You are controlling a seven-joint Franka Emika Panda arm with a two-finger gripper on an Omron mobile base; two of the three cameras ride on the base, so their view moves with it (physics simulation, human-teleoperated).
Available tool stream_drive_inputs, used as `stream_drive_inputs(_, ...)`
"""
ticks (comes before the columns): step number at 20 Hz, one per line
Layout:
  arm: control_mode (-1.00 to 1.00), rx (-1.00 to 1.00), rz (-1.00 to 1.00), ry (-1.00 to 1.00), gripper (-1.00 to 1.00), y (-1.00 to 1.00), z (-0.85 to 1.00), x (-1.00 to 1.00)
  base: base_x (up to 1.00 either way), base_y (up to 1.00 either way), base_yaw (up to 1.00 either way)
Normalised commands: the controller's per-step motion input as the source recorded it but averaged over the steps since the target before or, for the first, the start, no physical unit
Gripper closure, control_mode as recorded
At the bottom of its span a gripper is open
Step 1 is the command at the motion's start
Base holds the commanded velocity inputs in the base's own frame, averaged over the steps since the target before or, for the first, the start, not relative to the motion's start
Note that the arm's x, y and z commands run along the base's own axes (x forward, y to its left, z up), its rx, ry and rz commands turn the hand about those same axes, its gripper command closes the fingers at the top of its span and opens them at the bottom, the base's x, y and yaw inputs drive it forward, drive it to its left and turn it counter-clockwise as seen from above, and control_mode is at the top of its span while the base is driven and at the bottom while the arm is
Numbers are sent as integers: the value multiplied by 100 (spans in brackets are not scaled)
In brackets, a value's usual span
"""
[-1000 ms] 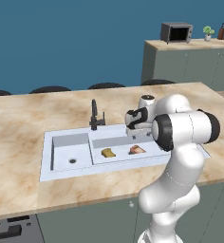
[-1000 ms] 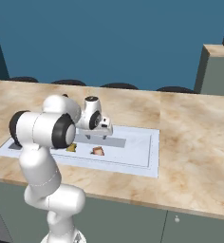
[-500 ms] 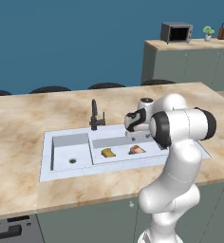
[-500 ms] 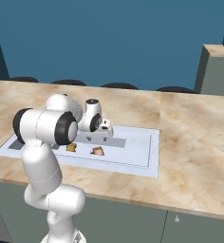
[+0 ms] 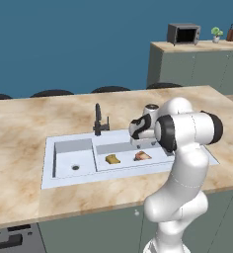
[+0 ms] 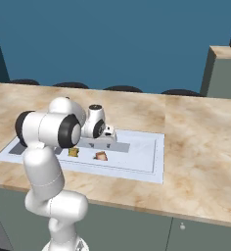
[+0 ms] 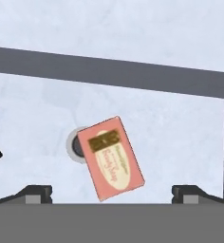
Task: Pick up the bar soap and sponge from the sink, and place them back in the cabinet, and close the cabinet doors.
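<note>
Now the released pincer [image 7: 111, 193] hovers over the bar soap [image 7: 111, 157] in the sink [image 5: 64, 146]; descend and clench next.

In the sink [image 5: 69, 148], the sponge [image 5: 112, 159] lies left of the bar soap [image 5: 142, 156]; the black faucet [image 5: 98, 120] stands at its far rim, on the marble desk [image 5: 24, 123].

The sink [image 5: 64, 148] sat in the counter [image 5: 24, 123], the faucet [image 5: 98, 120] at its rear edge. In the longer basin lay the sponge [image 5: 112, 159] and, just to its right, the bar soap [image 5: 142, 156] — apart, not touching. The gripper [image 7: 111, 191] hung above the soap, which lay partly over the drain [image 7: 76, 145]. A microwave [image 5: 183, 33] stood on the far counter.
</note>
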Motion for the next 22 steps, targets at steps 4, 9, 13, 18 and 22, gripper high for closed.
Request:
stream_drive_inputs(4,-100,0,0,0,-100,0,-10,0,0,0,0)
stream_drive_inputs(9,-100,0,0,0,-100,0,-12,0,0,0,0)
stream_drive_inputs(13,-100,0,0,0,-100,0,-17,0,0,0,0)
stream_drive_inputs(18,-100,0,0,0,-100,0,-18,0,0,0,0)
stream_drive_inputs(22,-100,0,0,0,-100,0,-15,0,0,0,0)
